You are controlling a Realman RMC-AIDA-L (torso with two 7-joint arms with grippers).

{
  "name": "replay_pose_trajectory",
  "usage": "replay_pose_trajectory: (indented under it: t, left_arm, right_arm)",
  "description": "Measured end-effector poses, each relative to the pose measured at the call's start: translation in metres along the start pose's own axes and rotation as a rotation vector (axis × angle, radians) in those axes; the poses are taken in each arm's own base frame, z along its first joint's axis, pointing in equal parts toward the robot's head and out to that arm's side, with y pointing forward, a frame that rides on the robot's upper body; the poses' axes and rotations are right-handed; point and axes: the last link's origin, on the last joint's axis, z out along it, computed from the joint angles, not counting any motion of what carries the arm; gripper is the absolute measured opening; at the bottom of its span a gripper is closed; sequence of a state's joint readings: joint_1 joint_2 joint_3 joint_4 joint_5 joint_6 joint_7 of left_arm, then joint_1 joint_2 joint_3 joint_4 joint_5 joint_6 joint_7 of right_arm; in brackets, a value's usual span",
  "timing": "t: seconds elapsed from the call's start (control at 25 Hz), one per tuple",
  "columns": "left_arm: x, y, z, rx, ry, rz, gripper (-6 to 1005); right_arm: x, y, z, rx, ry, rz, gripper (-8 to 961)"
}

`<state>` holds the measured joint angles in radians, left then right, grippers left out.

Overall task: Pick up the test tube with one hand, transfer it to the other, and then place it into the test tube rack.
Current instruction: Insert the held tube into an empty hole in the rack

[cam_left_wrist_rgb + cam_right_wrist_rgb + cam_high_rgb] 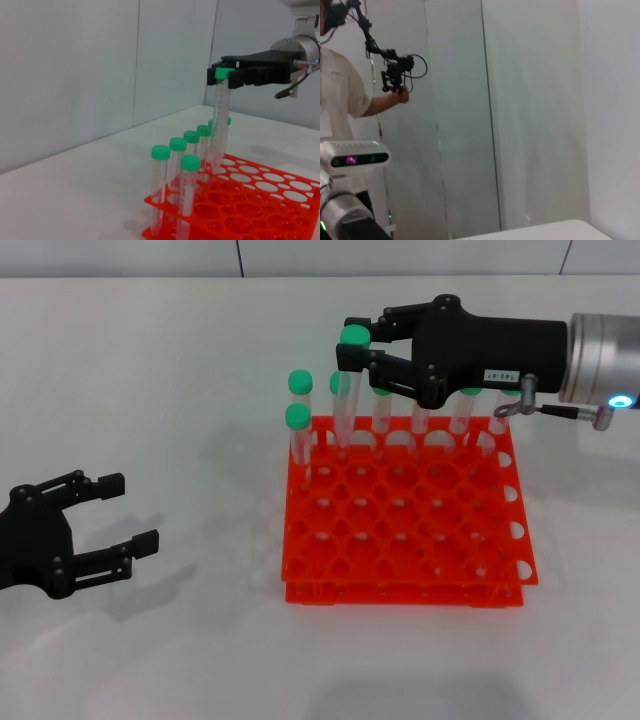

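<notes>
Head view: right black two-finger gripper with white wrist label (352, 346) is clenched on the green cap of the slim clear test tube (343, 400), upright over the far-left corner of the orange-red square holed rack (400, 530) on the white table (150, 390). Left plain black gripper (112, 512) hangs spread near the table's left edge.

Left wrist view: tube (218, 125) tip sits just at a rack (260, 205) hole, beside other green-capped tubes (191, 145).

Right wrist view: wall, a person (340, 95), part of a robot arm with a camera, and the table edge.

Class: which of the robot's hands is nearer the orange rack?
Right. The right hand hovers over the rack's back row, gripping a green-capped tube. The left hand hovers open above the table, off to the side.
</notes>
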<state>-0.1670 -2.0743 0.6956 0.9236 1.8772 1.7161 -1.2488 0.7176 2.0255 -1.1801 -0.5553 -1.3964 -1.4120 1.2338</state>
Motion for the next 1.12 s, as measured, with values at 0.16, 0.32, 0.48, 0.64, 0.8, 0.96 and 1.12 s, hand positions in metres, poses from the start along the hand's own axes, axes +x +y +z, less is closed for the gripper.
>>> replay_pose_trajectory:
  t: [0.16, 0.32, 0.48, 0.64, 0.8, 0.96, 1.12]
  left_arm:
    - [-0.002, -0.001, 0.001, 0.006, 0.0, -0.01, 799]
    - [-0.003, -0.002, 0.002, 0.016, -0.002, -0.016, 799]
    - [-0.003, -0.002, 0.003, 0.013, -0.002, -0.014, 799]
    - [-0.003, -0.002, 0.003, 0.009, -0.002, -0.013, 799]
    - [-0.003, -0.001, 0.004, 0.004, -0.001, -0.013, 799]
    - [-0.003, -0.001, 0.004, 0.005, -0.008, -0.013, 799]
    - [-0.004, -0.002, 0.007, -0.003, -0.022, -0.012, 799]
  right_arm:
    - [0.002, -0.002, 0.004, 0.021, 0.005, -0.023, 266]
    - [0.008, 0.0, 0.007, 0.033, 0.018, -0.038, 266]
    - [0.011, 0.001, 0.007, 0.034, 0.021, -0.043, 266]
    - [0.014, 0.002, 0.004, 0.042, 0.018, -0.055, 266]
    - [0.017, 0.003, 0.001, 0.054, 0.02, -0.058, 266]
    - [0.02, 0.001, 0.0, 0.067, 0.027, -0.057, 265]
    - [0.022, 0.001, 0.0, 0.074, 0.032, -0.05, 265]
